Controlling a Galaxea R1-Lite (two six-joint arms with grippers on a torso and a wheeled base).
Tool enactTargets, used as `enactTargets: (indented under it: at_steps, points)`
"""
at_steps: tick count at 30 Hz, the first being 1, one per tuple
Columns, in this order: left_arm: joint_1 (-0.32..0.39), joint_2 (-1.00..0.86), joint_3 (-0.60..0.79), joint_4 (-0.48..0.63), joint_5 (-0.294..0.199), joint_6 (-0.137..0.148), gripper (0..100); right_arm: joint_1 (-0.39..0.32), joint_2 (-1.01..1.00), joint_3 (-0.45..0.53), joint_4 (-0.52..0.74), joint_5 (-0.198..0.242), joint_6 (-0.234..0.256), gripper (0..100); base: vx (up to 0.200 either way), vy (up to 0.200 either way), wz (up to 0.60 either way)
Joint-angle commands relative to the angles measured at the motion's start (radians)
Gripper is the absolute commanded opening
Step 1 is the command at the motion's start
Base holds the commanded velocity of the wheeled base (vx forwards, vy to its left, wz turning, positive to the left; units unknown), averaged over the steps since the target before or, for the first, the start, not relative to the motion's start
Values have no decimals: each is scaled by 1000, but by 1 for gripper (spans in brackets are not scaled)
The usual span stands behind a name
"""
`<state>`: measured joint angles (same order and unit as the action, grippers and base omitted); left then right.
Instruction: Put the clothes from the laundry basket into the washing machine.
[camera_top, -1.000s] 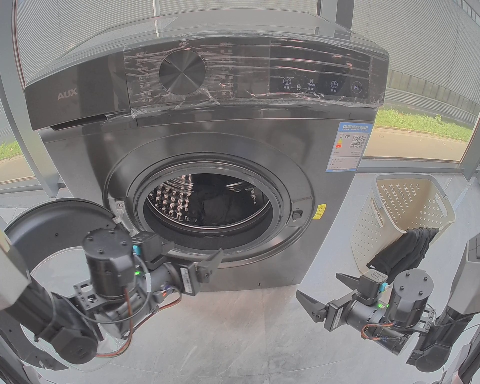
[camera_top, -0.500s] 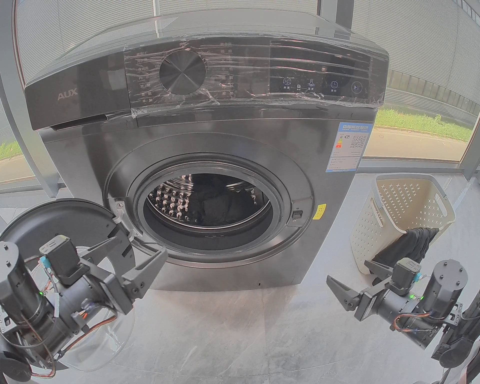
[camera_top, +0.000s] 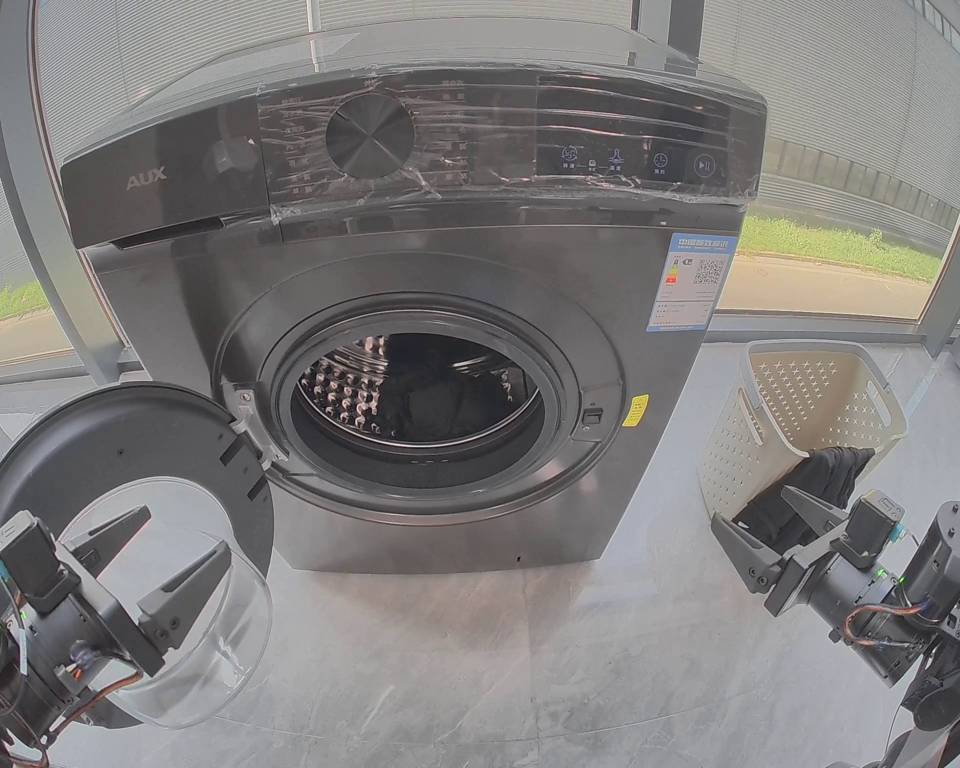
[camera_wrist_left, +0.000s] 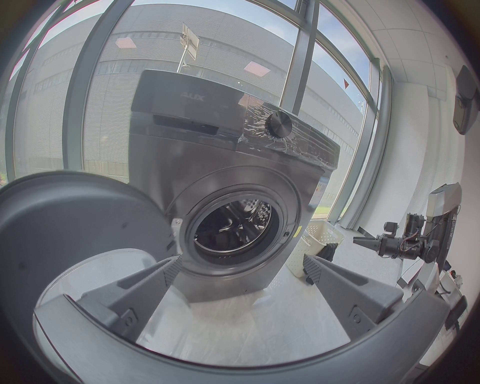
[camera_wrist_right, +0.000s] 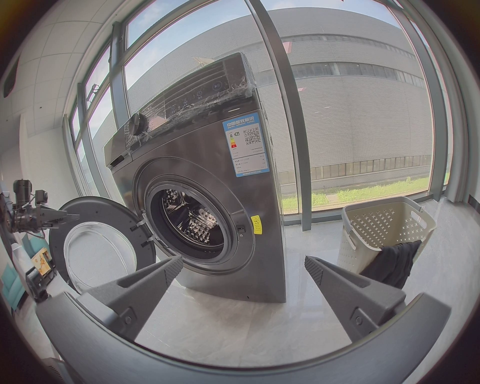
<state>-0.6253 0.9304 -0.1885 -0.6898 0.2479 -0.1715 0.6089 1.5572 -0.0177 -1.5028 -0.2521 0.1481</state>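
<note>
Before the open washing machine (camera_top: 420, 250), the head view shows a dark garment (camera_top: 835, 468) draped over the rim of the laundry basket (camera_top: 745, 400). The right claw (camera_top: 750, 508) is just beside it, fingers apart. The left claw (camera_top: 180, 535), also apart, sits by the door (camera_top: 120, 440). No cloth shows in the drum. In the left wrist view the claw is empty, well apart from the basket. In the right wrist view the garment (camera_wrist_right: 392, 262) hangs limp, so it is probably soft and light. Pinch the bunched fold at the rim.

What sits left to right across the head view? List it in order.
Open washing machine door → drum → yellow sticker → laundry basket.
</note>
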Motion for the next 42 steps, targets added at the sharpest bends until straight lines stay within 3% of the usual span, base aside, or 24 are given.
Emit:
enactTargets:
  at_steps: [1, 8, 9, 10, 12, 13, 17, 22, 28, 31, 38, 40, 42]
  points:
    - [35, -159, 15, 88, -2, 3, 100, -28, -48, 18, 33, 1, -13, 100, 0, 0, 0]
    - [61, -265, 18, 187, -2, 10, 100, -18, -160, 18, 177, 1, -24, 100, -200, 0, 0]
    - [88, -286, 31, 202, -4, 38, 100, -26, -197, 18, 217, -1, -19, 100, -200, 0, 0]
    - [88, -286, 31, 202, -4, 38, 100, -26, -197, 18, 217, -1, -19, 100, -200, 0, 0]
    - [128, -354, 84, 210, -15, 101, 100, -43, -289, 18, 292, -4, -12, 100, 0, 0, 0]
    - [141, -378, 103, 210, -18, 118, 100, -57, -341, 18, 329, -4, -12, 100, 0, 0, 0]
    - [154, -429, 136, 216, -24, 118, 100, -106, -457, 18, 432, -3, -15, 100, 0, 0, 0]
    - [187, -493, 175, 263, -27, 115, 100, -192, -635, 18, 641, -42, -15, 100, 0, 0, 0]
    - [231, -585, 185, 352, -48, 107, 100, -307, -790, 18, 705, -47, -18, 100, 0, 0, 0]
    - [280, -624, 185, 401, -50, 118, 100, -350, -855, 18, 762, -42, -24, 100, 0, 0, 0]
    - [389, -719, 187, 470, -71, 122, 100, -439, -1105, 18, 1018, 1, -81, 100, 0, 0, 0]
    - [414, -756, 187, 503, -71, 122, 100, -459, -1174, 18, 1075, 22, -96, 100, 0, 0, 0]
    - [438, -811, 187, 561, -78, 122, 100, -492, -1275, 18, 1156, 73, -105, 100, 0, 0, 0]
